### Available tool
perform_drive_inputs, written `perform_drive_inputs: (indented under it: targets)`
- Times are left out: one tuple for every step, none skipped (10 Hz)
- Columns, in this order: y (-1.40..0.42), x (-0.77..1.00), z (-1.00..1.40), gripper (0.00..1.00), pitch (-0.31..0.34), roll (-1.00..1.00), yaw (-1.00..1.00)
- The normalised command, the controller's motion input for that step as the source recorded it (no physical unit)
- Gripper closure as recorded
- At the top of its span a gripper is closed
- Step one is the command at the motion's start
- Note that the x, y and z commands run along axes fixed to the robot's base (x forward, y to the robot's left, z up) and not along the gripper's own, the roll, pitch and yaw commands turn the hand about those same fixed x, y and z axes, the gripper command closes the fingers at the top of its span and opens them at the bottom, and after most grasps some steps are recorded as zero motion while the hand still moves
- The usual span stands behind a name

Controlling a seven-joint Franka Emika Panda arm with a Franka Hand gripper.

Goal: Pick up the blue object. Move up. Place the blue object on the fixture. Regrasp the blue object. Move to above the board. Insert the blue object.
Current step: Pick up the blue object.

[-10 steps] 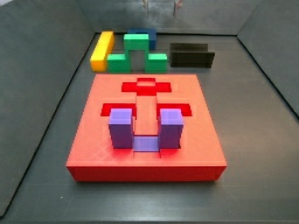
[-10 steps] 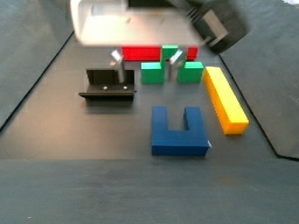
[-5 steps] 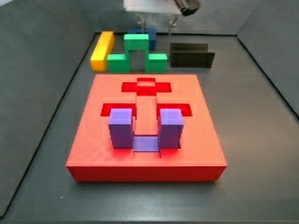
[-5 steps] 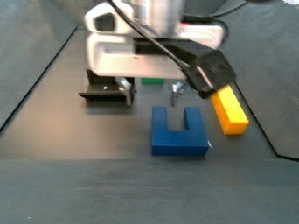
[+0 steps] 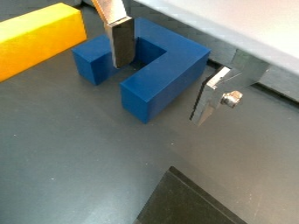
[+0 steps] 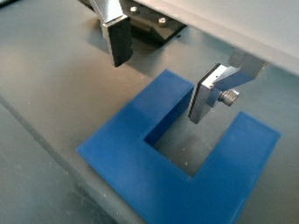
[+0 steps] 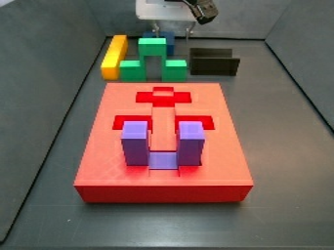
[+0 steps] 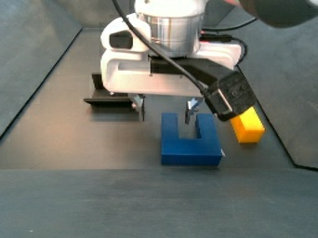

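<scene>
The blue object [image 8: 191, 141] lies flat on the dark floor, its slot facing away in a side view. It shows in both wrist views [image 5: 152, 74] [image 6: 193, 153]. My gripper [image 8: 165, 109] is low over it and open. One finger [image 5: 119, 39] hovers above the slot and the other finger [image 5: 211, 92] stands outside, so the jaws straddle one prong without touching it. The fixture [image 8: 112, 98] stands just beside the gripper and shows in a wrist view [image 6: 152, 26]. The red board [image 7: 163, 137] lies nearer the camera in a side view, and the gripper [image 7: 170, 12] shows far behind it.
A lavender-purple U block [image 7: 163, 145] sits in a recess of the board. A green block [image 7: 154, 61] and a yellow bar [image 7: 115, 56] lie beyond the board, near the fixture [image 7: 216, 62]. The yellow bar [image 8: 245, 123] lies close beside the blue object [image 5: 41, 39].
My gripper has come down from above to the blue object, and its open fingers now straddle one prong. The pieces have not moved.
</scene>
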Motion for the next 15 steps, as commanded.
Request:
perform_drive_inputs:
  targets:
    - [0.0, 0.0, -0.04, 0.0, -0.053, -0.07, 0.0]
    - [-0.07, 0.09, -0.05, 0.0, -0.039, -0.04, 0.0]
    - [0.0, 0.0, -0.2, 0.0, -0.07, 0.0, 0.0]
    - [-0.02, 0.0, -0.31, 0.0, -0.083, 0.0, 0.0]
    - [0.0, 0.0, -0.27, 0.0, -0.084, 0.0, 0.0]
    - [-0.03, 0.0, -0.21, 0.0, -0.074, 0.0, 0.0]
    - [-0.02, 0.0, -0.09, 0.0, -0.044, 0.0, 0.0]
    - [-0.01, 0.0, 0.0, 0.0, -0.016, 0.0, 0.0]
    - [-0.03, 0.0, 0.0, 0.0, 0.0, 0.0, 0.0]
    - [-0.09, 0.0, -0.02, 0.0, 0.0, 0.0, 0.0]
    - [-0.11, 0.0, -0.07, 0.0, -0.02, 0.0, 0.0]
    - [0.0, 0.0, 0.0, 0.0, 0.0, 0.0, 0.0]
    - [0.0, 0.0, 0.0, 1.0, 0.0, 0.0, 0.0]
    - [0.0, 0.0, 0.0, 1.0, 0.0, 0.0, 0.0]
    - [0.0, 0.0, 0.0, 1.0, 0.0, 0.0, 0.0]
